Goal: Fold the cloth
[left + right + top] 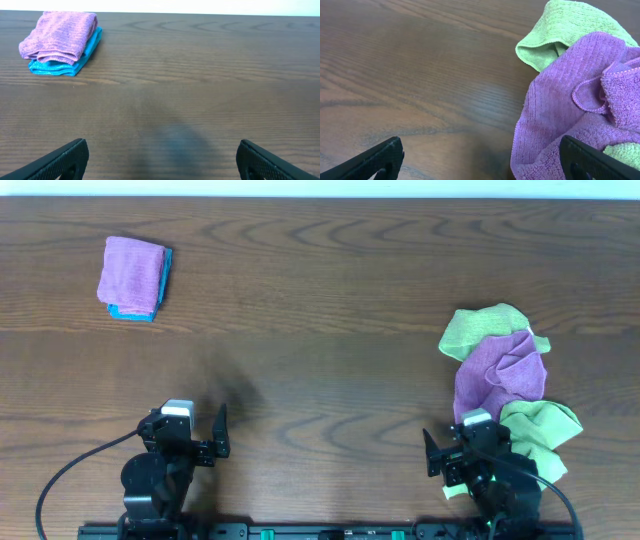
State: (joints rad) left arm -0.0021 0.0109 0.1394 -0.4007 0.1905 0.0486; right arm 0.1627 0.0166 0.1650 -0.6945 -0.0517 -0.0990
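The wooden table (320,280) carries, at the right of the overhead frame, a crumpled purple cloth (497,372) overlapping two green cloths (482,328). At upper left, a folded purple cloth (132,272) lies on a folded blue cloth (135,313). The left gripper (162,160) and right gripper (480,157) both gape wide, holding nothing.

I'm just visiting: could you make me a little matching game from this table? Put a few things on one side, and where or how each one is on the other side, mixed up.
Things
1. folded purple cloth
2. blue cloth
3. crumpled purple cloth
4. left gripper

Place or state
A. in a loose heap with green cloth, right side
B. on top of another cloth, far left
C. open, holding nothing
D. underneath another cloth, only its edges showing

Pairs: 1-B, 2-D, 3-A, 4-C
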